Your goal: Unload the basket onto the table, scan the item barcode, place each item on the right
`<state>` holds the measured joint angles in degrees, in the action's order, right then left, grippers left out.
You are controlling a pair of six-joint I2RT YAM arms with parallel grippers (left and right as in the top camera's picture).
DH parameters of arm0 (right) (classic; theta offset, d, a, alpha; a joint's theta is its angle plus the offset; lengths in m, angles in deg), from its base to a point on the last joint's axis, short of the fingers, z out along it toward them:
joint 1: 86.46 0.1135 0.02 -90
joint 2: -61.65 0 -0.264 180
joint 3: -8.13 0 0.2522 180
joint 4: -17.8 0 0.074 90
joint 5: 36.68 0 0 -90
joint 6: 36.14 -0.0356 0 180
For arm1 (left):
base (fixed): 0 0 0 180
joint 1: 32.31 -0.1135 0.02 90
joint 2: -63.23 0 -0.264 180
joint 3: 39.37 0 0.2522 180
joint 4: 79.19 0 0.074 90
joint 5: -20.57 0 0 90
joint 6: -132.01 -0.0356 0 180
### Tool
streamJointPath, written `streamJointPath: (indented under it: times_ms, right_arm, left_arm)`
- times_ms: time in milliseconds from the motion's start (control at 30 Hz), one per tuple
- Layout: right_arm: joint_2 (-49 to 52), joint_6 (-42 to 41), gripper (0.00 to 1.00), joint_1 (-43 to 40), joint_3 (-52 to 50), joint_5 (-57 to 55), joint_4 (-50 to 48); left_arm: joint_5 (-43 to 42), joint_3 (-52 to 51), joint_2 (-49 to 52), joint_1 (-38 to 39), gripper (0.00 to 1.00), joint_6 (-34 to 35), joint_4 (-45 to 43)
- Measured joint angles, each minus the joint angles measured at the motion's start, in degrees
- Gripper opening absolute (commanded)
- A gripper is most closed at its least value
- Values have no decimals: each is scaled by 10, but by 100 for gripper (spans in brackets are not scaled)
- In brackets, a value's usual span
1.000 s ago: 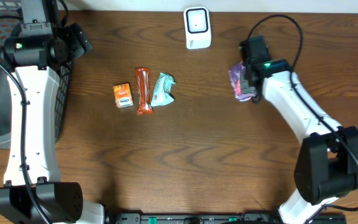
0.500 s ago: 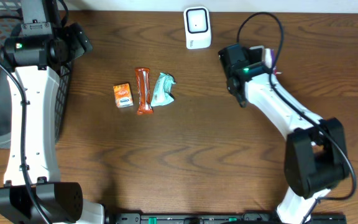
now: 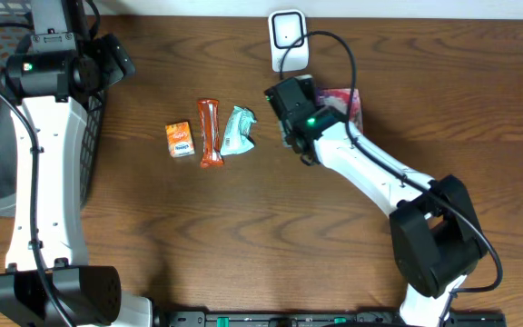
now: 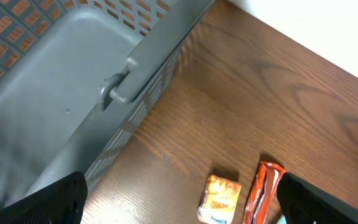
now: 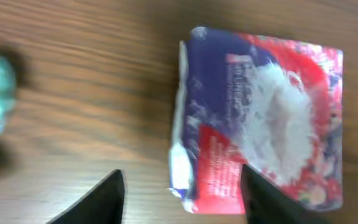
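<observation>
My left gripper [image 4: 179,205] hangs high, jaws spread wide; my right gripper [image 5: 182,196] points downward, fingers parted.

Glossy plastic packet [image 5: 260,118] on grained wooden table [image 5: 73,93]; matt plastic basket [image 4: 42,112].

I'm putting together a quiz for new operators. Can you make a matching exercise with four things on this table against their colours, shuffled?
Things:
1. small box
2. crumpled packet
3. scanner
4. flat pouch

Colours:
a. white
b. purple and red
c. orange
d. teal

Pairs: 1-c, 2-d, 3-a, 4-b
</observation>
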<state>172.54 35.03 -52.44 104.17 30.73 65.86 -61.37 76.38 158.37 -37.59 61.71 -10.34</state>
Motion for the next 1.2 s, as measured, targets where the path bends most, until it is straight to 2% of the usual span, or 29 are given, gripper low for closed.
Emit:
streamJointPath:
  times_ms: [67, 167, 267, 333, 367, 433, 500, 667, 800, 1033, 1200]
  right_arm:
    - [1, 0, 65, 0, 31, 15, 22]
    - [1, 0, 65, -12, 88, 26, 66]
    - [1, 1, 66, -40, 140, 44, 108]
    - [1, 7, 69, -69, 163, 68, 131]
    - [1, 12, 75, -88, 171, 84, 142]
    - [1, 17, 94, -129, 179, 117, 158]
    - [1, 25, 99, -177, 180, 158, 172]
    - [1, 64, 99, -290, 180, 284, 207]
    - [1, 98, 99, -347, 172, 379, 197]
    - [1, 122, 96, -384, 90, 509, 102]
    - [1, 124, 93, -387, 11, 548, 28]
  left_arm:
    - [0, 0, 0, 0, 98, 0, 0]
    - [0, 0, 0, 0, 98, 0, 0]
    - [0, 0, 0, 0, 98, 0, 0]
    - [0, 0, 0, 0, 98, 0, 0]
    - [0, 0, 0, 0, 98, 0, 0]
    - [0, 0, 0, 0, 98, 0, 0]
    - [0, 0, 0, 0, 98, 0, 0]
    - [0, 0, 0, 0, 98, 0, 0]
    - [0, 0, 0, 0, 98, 0, 0]
    - [0, 0, 0, 0, 98, 0, 0]
    - [0, 0, 0, 0, 98, 0, 0]
